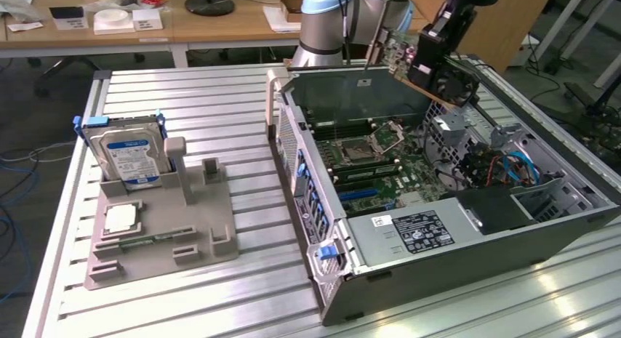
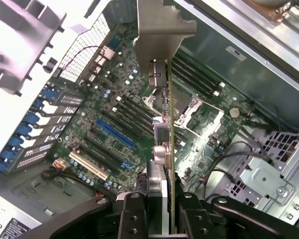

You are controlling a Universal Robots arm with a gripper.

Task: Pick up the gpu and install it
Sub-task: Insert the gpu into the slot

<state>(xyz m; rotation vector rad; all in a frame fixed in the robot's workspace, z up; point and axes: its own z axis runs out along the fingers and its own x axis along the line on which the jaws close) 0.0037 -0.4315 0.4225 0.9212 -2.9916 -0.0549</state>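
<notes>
We see the gpu (image 1: 417,65), a thin dark circuit card with a round black fan on one face and a silver metal end bracket (image 2: 159,30), held in the air above the far end of the open case. It is tilted and clear of everything below. The black two-fingered gripper (image 2: 167,219) has its jaws closed part-way on the card, one finger on each face.

We judge the pick-up done. The install is not: the card hangs well above the green motherboard (image 1: 374,163), and its connector edge touches no socket. The long blue expansion slot (image 2: 114,134) and the black slots beside it lie empty.

The dark grey metal tower case (image 1: 437,280) lies on its side with the top open, so the way down is free. Room inside is tighter. The perforated rear wall (image 1: 301,171) stands on the exterior view's left, where the bracket must meet it, and the silver drive cage (image 1: 466,127) with blue cables (image 1: 519,163) crowds the exterior view's right.

Well apart, further to the exterior view's left, a grey plastic parts holder (image 1: 165,236) carries a silver hard drive with a blue-and-white label (image 1: 126,153).
</notes>
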